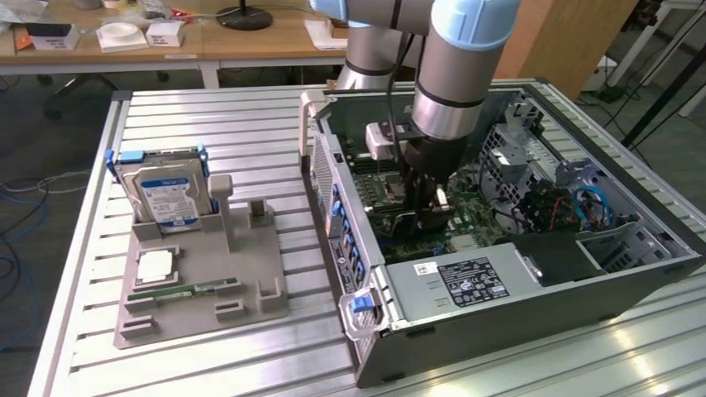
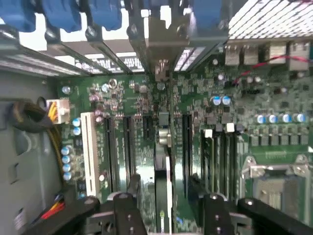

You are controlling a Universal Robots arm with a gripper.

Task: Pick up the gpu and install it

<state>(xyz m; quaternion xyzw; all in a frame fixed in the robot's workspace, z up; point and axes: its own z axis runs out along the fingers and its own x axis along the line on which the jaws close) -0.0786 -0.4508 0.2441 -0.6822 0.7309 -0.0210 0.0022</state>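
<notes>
The gpu [image 2: 164, 161] stands on edge in a black slot of the green motherboard [image 2: 146, 107], seen edge-on as a thin dark card with its bracket end toward the case's rear slots. My gripper [image 2: 165, 182] straddles it, open, with a black finger [image 2: 129, 196] on each side and a small gap to the card. In the exterior view the gripper [image 1: 428, 217] reaches down into the open computer case [image 1: 331, 178], with the arm covering most of the card.
A power supply [image 1: 469, 281] fills the case's near end, with blue cables [image 1: 590, 203] at the exterior view's right. A grey fixture [image 1: 198, 306] on the slatted table holds a hard drive [image 1: 168, 194], a processor [image 1: 155, 265] and a memory stick [image 1: 182, 291]. A white slot [image 2: 88, 147] lies beside the black ones.
</notes>
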